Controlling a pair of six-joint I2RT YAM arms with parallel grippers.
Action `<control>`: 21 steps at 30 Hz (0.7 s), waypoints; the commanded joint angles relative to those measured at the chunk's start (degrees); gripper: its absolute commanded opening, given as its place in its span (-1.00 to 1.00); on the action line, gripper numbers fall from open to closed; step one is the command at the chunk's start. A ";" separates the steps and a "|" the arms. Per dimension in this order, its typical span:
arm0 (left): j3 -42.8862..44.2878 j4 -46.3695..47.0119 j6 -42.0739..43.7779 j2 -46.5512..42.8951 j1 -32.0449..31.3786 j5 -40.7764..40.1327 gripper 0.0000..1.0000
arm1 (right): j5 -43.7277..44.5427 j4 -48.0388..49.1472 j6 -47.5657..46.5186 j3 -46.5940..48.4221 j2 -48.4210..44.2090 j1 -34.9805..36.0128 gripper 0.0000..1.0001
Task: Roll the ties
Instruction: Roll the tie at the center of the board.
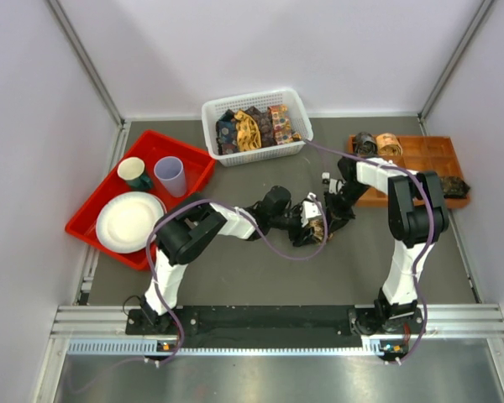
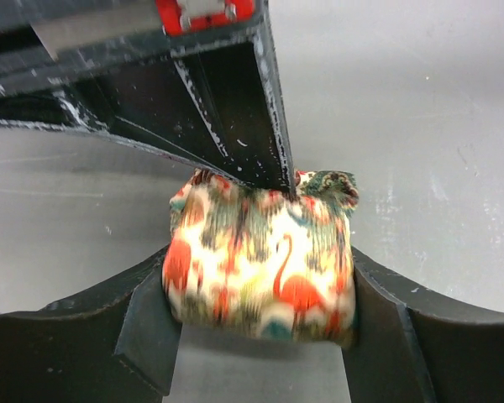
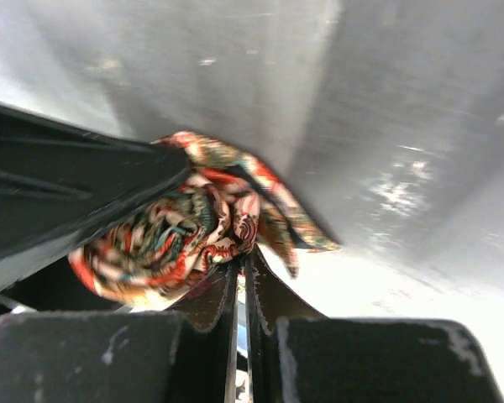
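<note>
A rolled tie (image 2: 260, 260), cream with orange-red flamingo motifs, sits as a small coil at the middle of the grey table (image 1: 235, 269). It also shows in the top view (image 1: 317, 225) and the right wrist view (image 3: 168, 239). My left gripper (image 2: 260, 336) is part open around the coil, one finger on each side; it shows in the top view (image 1: 307, 222) too. My right gripper (image 3: 245, 262) is closed, its tips pinching the coil's edge. Its fingers (image 2: 269, 159) come down on the coil's top in the left wrist view. A loose tail (image 3: 286, 214) of the tie sticks out.
A white basket (image 1: 214, 113) with several unrolled ties stands at the back. An orange tray (image 1: 420, 151) at the right holds two rolled ties (image 1: 376, 143) and a dark one (image 1: 454, 186). A red tray (image 1: 155, 143) at the left holds a plate, a mug and a cup.
</note>
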 commanded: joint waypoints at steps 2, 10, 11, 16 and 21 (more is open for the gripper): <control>2.09 1.60 0.36 2.29 -1.00 3.67 0.38 | 14.54 7.95 -3.74 0.48 1.66 1.70 -1.00; 3.85 3.09 -0.78 4.31 -1.35 5.08 0.32 | 14.19 7.86 -3.92 1.10 2.62 1.96 -1.00; 4.20 3.09 -0.95 4.40 -1.43 5.17 0.30 | 14.01 7.78 -3.83 1.36 2.71 1.87 -1.00; 4.64 -0.15 -0.08 3.96 -1.44 5.08 -0.11 | 12.52 7.69 -4.01 1.63 3.15 2.14 -1.00; 1.22 -9.11 3.95 0.45 -1.44 2.62 -0.64 | 8.75 5.50 -4.18 2.94 2.45 1.96 -1.00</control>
